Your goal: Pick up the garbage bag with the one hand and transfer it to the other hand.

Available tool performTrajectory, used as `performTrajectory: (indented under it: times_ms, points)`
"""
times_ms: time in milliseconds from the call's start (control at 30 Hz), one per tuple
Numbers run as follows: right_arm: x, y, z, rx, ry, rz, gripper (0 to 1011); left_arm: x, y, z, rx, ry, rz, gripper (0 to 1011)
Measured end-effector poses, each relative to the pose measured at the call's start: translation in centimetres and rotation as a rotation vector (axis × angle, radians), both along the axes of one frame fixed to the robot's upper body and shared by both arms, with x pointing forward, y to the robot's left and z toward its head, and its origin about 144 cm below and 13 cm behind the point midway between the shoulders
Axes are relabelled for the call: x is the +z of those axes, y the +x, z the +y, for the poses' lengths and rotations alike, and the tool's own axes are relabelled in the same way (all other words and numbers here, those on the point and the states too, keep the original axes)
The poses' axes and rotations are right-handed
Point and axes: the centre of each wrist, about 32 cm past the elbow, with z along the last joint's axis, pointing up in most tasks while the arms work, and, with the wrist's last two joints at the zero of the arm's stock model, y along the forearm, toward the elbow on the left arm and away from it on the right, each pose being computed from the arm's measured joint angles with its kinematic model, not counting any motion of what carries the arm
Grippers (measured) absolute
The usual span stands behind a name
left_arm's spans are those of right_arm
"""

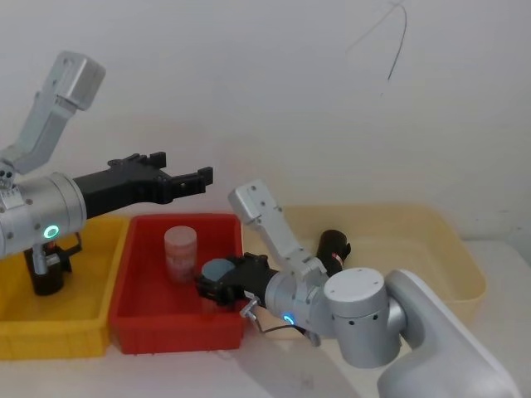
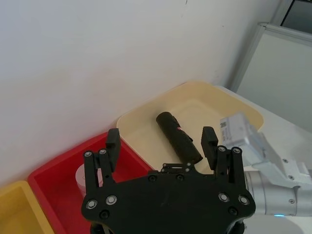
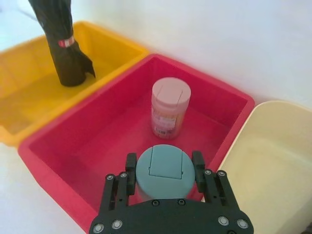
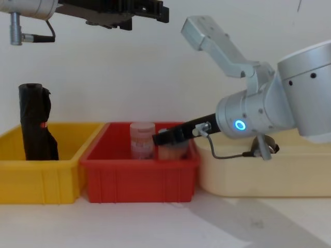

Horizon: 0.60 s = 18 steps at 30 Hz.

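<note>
Bins sit three in a row against the wall: a yellow bin [image 1: 51,342] on the robot's left, a red bin [image 1: 178,333] in the middle and a cream bin [image 1: 436,225] on the right. The left gripper [image 1: 184,164], on the arm with the green ring light, hangs high above the red bin's back edge; its fingers are spread wide and hold nothing. The right gripper [image 3: 164,158], on the arm with the blue ring light, reaches low into the red bin from the right. Its two fingers are closed against the sides of a grey-lidded jar [image 3: 163,169], which stands upright near the bin's front wall. A tall wrinkly black roll [image 4: 33,124] stands upright in the yellow bin. A pink-lidded jar [image 3: 169,107] stands upright farther back in the red bin, apart from the gripped jar. The garbage bag [image 2: 178,138] lies on its side on the floor of the cream bin, well apart from both grippers.
</note>
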Motion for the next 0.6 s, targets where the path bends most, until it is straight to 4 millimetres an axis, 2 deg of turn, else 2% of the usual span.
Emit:
performTrajectory:
  times_ms: [333,600]
  points:
    - [1.7,-1.0,-0.7,-0.005,0.103,-0.036,666,0.0,0.0,0.0,0.000,0.000,0.000,1001]
    - [3.5,-1.9,-2.2,-0.034,0.219,-0.083,666,0.0,0.0,0.0,0.000,0.000,0.000,1001]
